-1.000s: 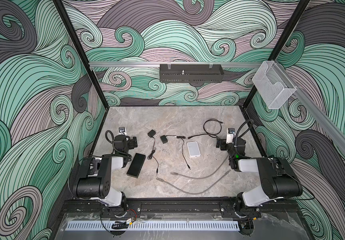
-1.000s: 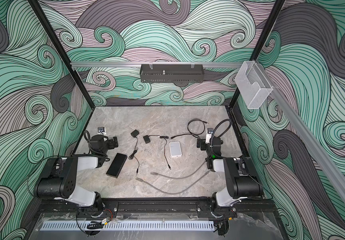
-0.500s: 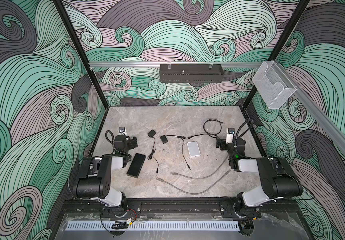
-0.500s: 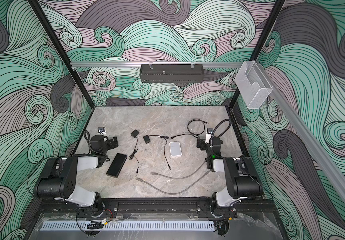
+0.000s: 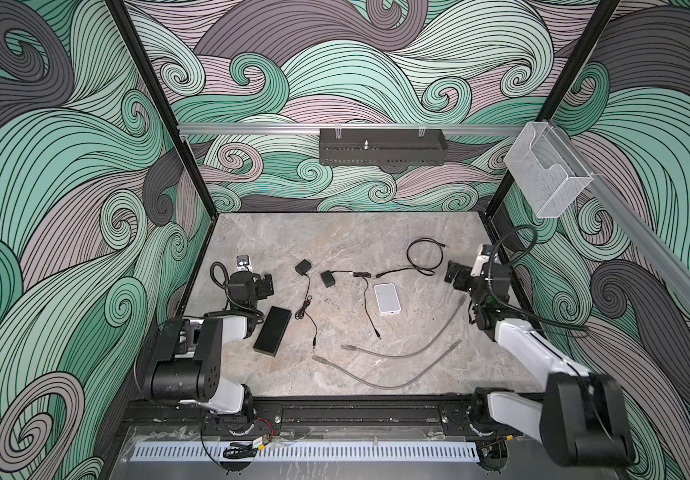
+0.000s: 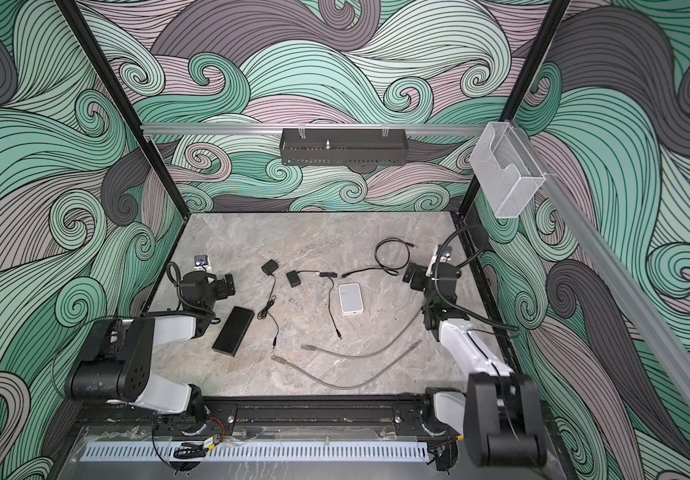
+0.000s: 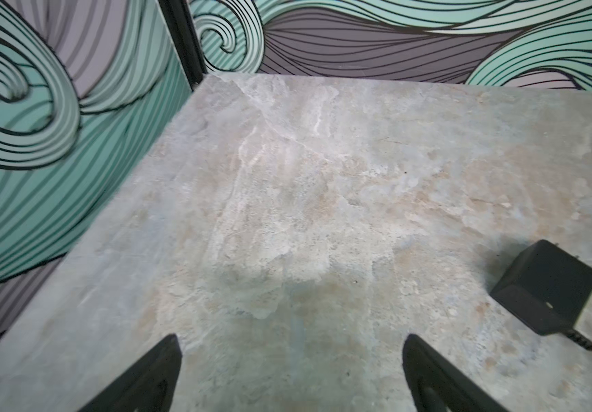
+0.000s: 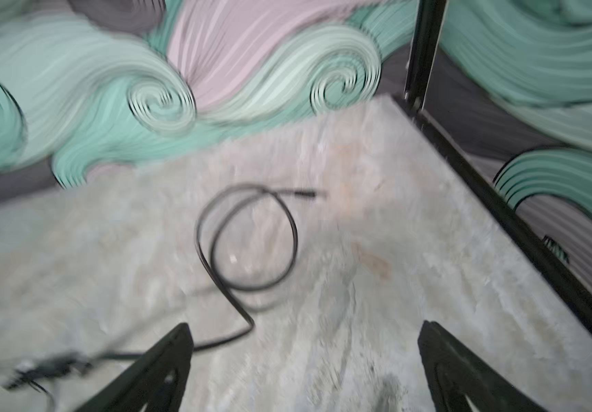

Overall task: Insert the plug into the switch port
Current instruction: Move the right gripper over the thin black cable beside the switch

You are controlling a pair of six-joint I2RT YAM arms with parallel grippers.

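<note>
We saw the right arm had shifted since a second earlier, and the blurred right wrist view hinted motion. The left gripper [image 5: 268, 286] and right gripper [image 5: 453, 276] sat spread, empty, arms folded low at opposite table [image 5: 335, 241] edges, bare room ahead. The switch [image 5: 272, 336] lay beside the left arm [image 5: 227, 328], the plug [image 5: 346, 346] mid-table, untouched.

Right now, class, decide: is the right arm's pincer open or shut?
Open. In the right wrist view the right pincer shows its fingers wide apart, gripping nothing.
</note>
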